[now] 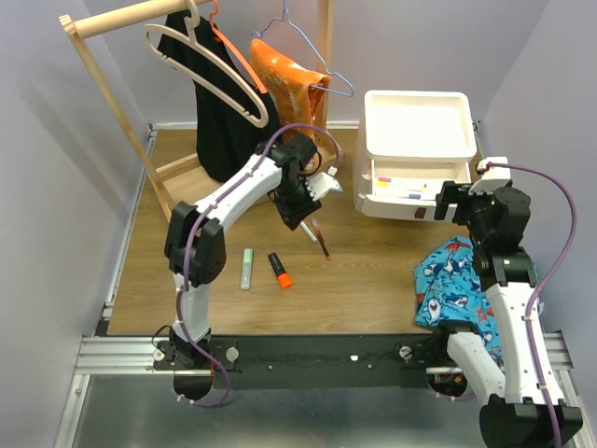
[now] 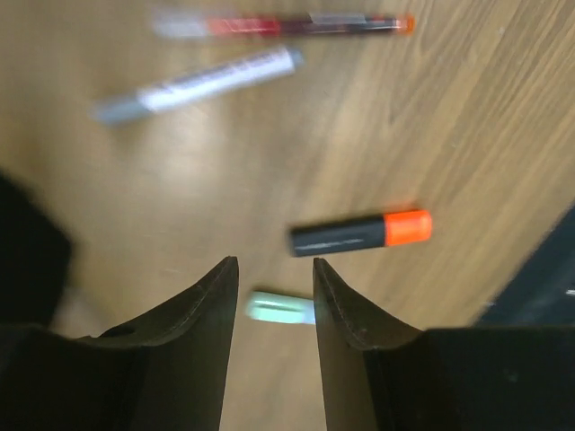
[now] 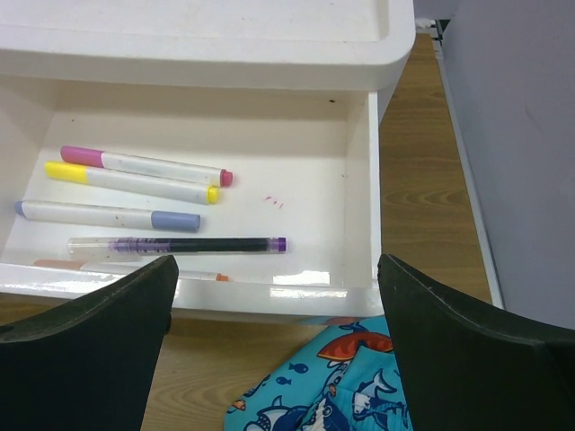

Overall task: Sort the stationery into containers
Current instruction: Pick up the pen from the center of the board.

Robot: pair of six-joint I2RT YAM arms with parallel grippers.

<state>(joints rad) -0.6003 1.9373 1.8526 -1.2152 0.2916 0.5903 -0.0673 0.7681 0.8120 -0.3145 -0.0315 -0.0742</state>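
Stationery [image 1: 246,269] split: pens [image 3: 148,165] in open drawer [image 3: 373,180], highlighters [image 1: 280,270] loose on table [image 1: 373,280].
Left gripper [image 2: 274,262] half-spread, empty, not lined up on green highlighter [image 2: 280,309]; right gripper [image 3: 277,260] gaping (also empty). Narrow gap risks clipping it, skidding it sideways.

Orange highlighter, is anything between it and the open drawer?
The red pen and white pen lie between the orange highlighter and the open drawer, with the left gripper over them. The right gripper hovers open at the drawer's front right.

Highlighter [image 2: 279,308] part-hidden (perhaps green), pens [image 2: 198,85] blurred
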